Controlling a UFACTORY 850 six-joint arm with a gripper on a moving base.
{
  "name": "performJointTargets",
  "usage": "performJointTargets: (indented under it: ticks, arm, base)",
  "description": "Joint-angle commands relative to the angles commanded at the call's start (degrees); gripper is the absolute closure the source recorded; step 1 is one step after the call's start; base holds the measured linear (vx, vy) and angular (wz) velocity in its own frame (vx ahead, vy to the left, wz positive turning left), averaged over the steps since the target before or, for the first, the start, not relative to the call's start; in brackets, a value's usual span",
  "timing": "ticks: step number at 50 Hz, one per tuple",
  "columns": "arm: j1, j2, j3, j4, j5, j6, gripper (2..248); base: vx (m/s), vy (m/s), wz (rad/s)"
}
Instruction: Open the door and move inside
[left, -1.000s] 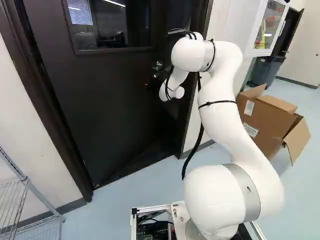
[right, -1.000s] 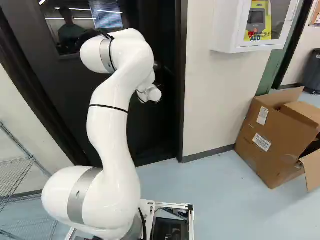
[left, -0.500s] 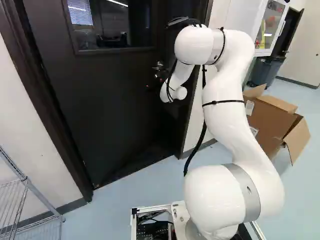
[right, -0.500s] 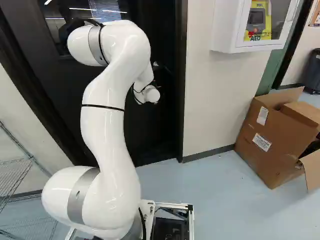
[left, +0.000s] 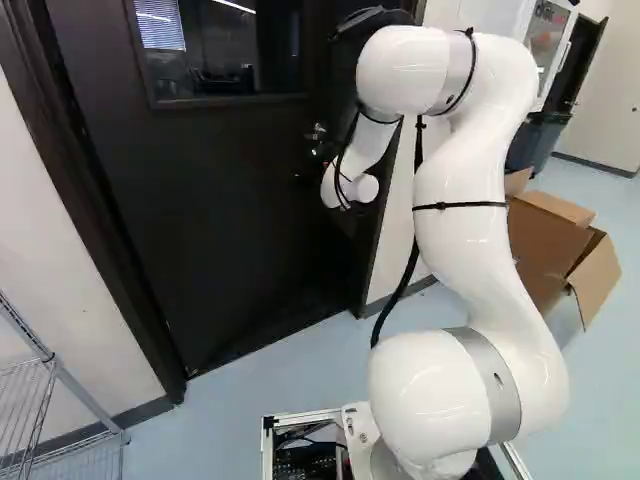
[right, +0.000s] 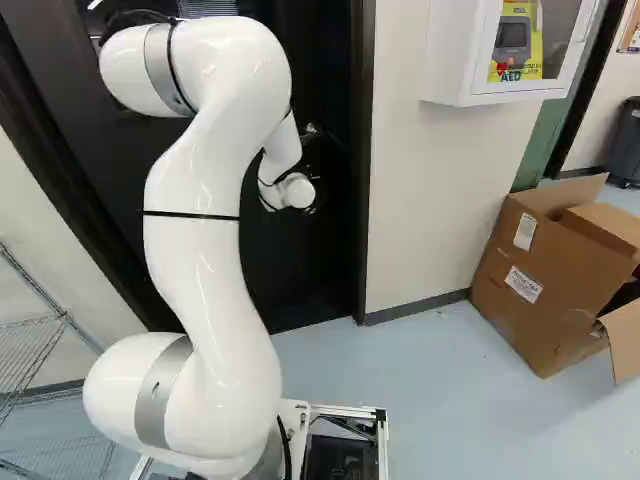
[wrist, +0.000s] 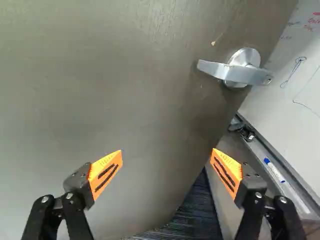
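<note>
Orange pads (wrist: 106, 172) line the gripper (wrist: 167, 150), whose two fingers are spread wide, pinching nothing. Ahead of them stands the dark door (wrist: 125, 100). With twelve o'clock straight ahead of the gripper, the silver handle (wrist: 242, 73) lies between one and two o'clock, apart from both fingers. The door is ajar: past its handle edge, at two o'clock, a whiteboard (wrist: 300, 75) shows, with a marker (wrist: 275, 171) on its ledge (wrist: 260, 152) between three and four o'clock. Dark carpet (wrist: 197, 210) shows around five.

The white arm (left: 460, 230) reaches toward the door, inside the dark frame (right: 365, 200); the door's window (left: 225, 50) is at eleven o'clock in the left base view. There, a wire rack (left: 47, 357) is at eight and a bin (left: 535, 140) at two. In the right base view, a wall cabinet (right: 450, 60) hangs between one and two, and an open box (right: 540, 280) sits at three.
</note>
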Motion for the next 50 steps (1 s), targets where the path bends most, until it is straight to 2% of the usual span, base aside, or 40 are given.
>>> performJointTargets:
  ticks: [28, 50]
  arm:
    - [1.26, 7.0, 9.16, 5.64, -1.32, 0.0, 3]
    - [1.94, 12.57, 16.14, 11.95, -2.51, 0.0, 3]
  base:
    - [0.0, 0.0, 0.0]
    - [0.0, 0.0, 0.0]
